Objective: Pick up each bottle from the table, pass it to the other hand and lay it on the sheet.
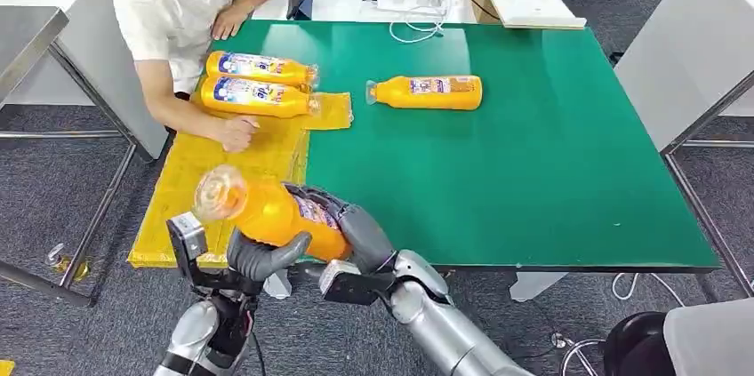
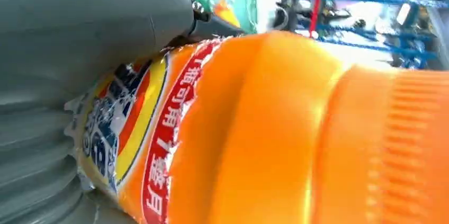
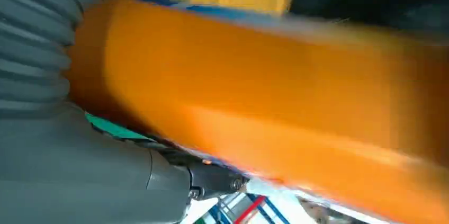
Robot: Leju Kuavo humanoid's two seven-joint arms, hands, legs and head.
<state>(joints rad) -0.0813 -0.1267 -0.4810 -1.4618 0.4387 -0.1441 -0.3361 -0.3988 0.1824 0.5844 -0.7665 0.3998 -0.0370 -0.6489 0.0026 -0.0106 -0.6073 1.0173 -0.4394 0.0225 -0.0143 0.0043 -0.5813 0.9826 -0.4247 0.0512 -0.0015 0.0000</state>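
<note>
Orange juice bottle (image 1: pixel 276 212) aloft over near table edge beside yellow sheet (image 1: pixel 222 180), cap end pointing left. Left hand (image 1: pixel 260 256) wraps it from below, right hand (image 1: pixel 356 234) is open at label end: likely mid-handover, left gripping so bottle cannot drop. Another bottle (image 1: pixel 427 92) waits on green table (image 1: pixel 533 172).

1. An orange bottle (image 1: pixel 271 212) with a blue, red and yellow label is hanging tilted above the near table edge, its clear cap end pointing left toward the sheet; the left robot hand is wrapping around its body, the right hand is open beside it.
2. Another orange bottle (image 1: pixel 427 92) is lying on its side on the green table, cap end pointing left, just right of the sheet.
3. Two more orange bottles (image 1: pixel 258 83) are lying side by side on the far end of the yellow sheet (image 1: pixel 222 172).
</note>
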